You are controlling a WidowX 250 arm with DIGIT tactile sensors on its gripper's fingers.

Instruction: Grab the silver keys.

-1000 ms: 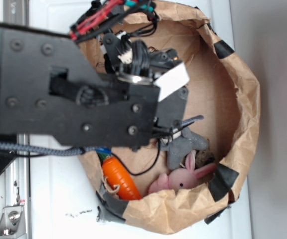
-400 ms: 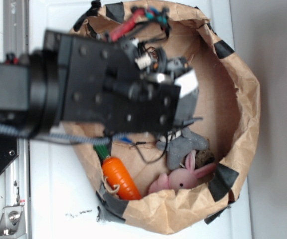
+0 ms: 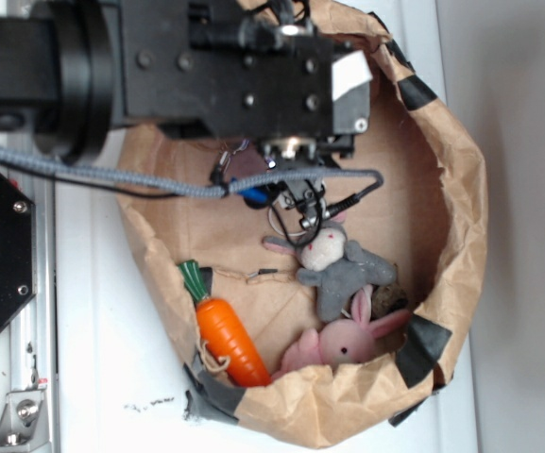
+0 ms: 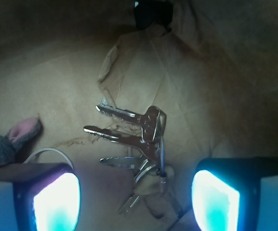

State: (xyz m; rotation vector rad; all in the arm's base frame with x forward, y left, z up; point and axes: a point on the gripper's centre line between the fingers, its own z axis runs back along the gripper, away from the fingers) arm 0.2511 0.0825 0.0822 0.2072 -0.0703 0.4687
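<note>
A: You only get the silver keys [image 4: 134, 139] in the wrist view, lying fanned on the paper bag [image 4: 211, 72] floor.

B: Exterior hides them under the arm [image 3: 206, 66]. Gripper [image 4: 136, 197] fingers spread apart, straddling them.

From my wrist view, bare paper floor surrounds the silver keys [image 4: 136, 139], open between both fingers [image 4: 57, 202]. Only the grey bunny [image 3: 343, 274] crowds the left edge; the bag wall [image 3: 451, 217] hems everything in.
</note>
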